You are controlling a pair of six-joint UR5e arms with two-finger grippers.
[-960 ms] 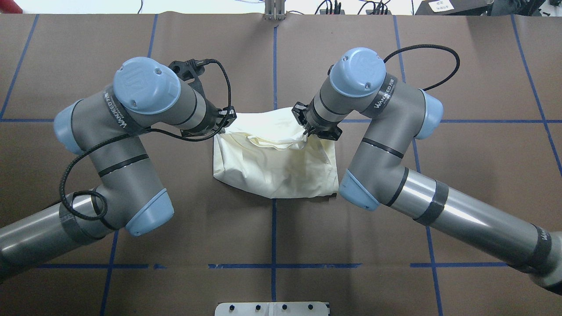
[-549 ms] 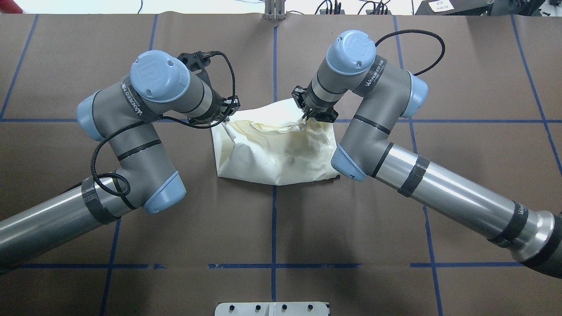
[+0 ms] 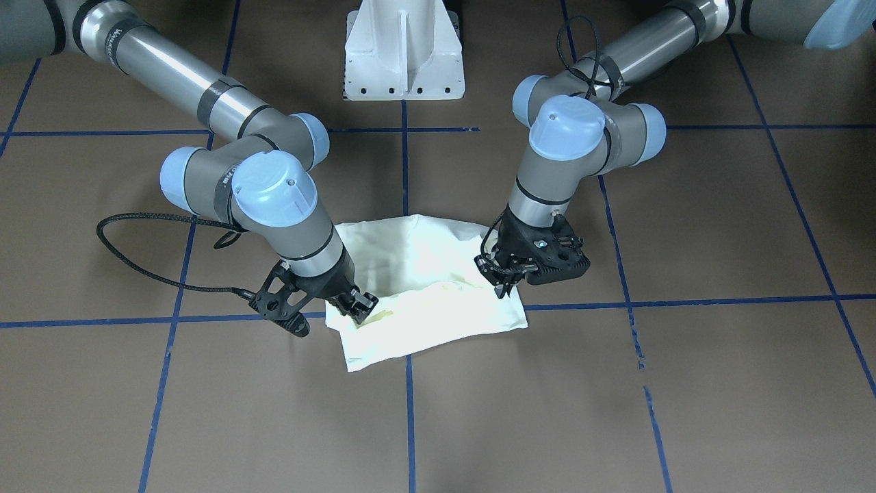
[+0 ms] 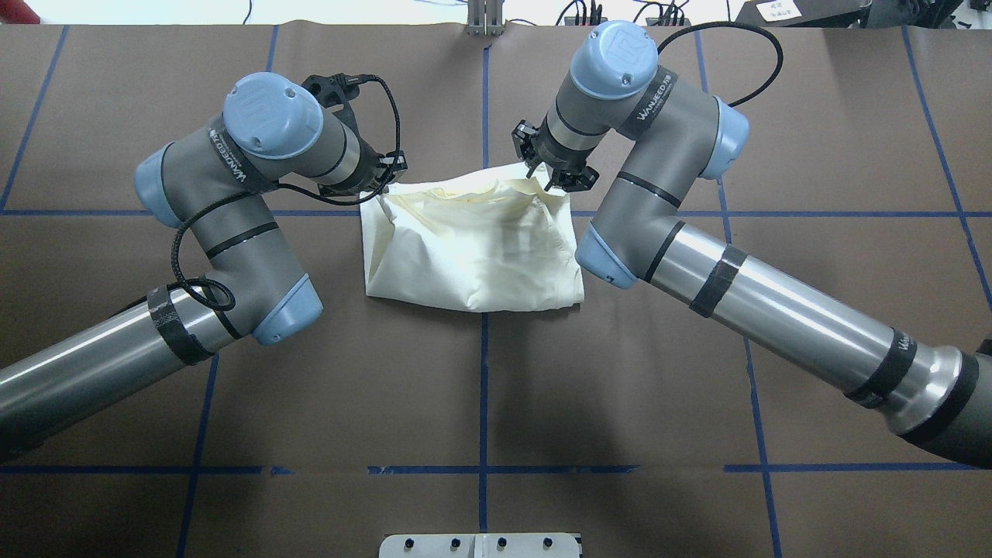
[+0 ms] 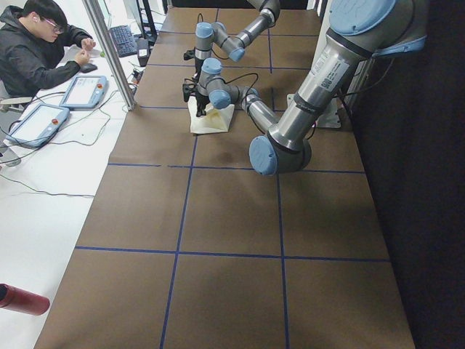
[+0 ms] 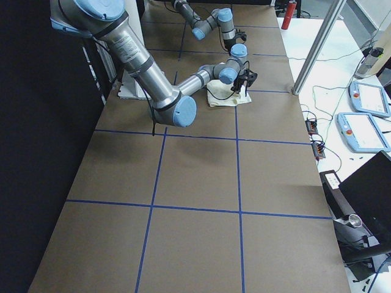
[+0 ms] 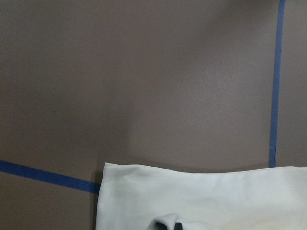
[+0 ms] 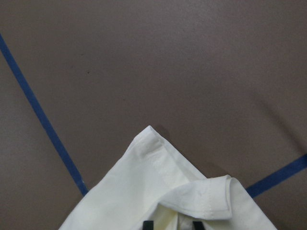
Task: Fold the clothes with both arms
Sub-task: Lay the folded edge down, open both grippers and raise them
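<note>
Astride centre tape line [image 4: 483,387], T-shirt [image 4: 473,256] lies folded, long axis L-R, plain side up. Left gripper [image 4: 381,189] pinches a far-edge corner, right gripper is letting go of the other, either side of line.

There are two arms (left arm [image 4: 232,201], right arm [image 4: 775,310]), two tools (left tool [image 3: 505,287], right tool [image 3: 361,313]), one shirt [image 4: 473,256] and one bench [image 4: 697,426].

My left arm [image 4: 225,232] enters from 8 o'clock in the overhead view, elbow bent, wrist turned down; left gripper [image 4: 384,186] points downward, jaws closed. My right arm [image 4: 759,310] enters from 4 o'clock; right gripper [image 4: 545,180] likewise down, jaws opening
</note>
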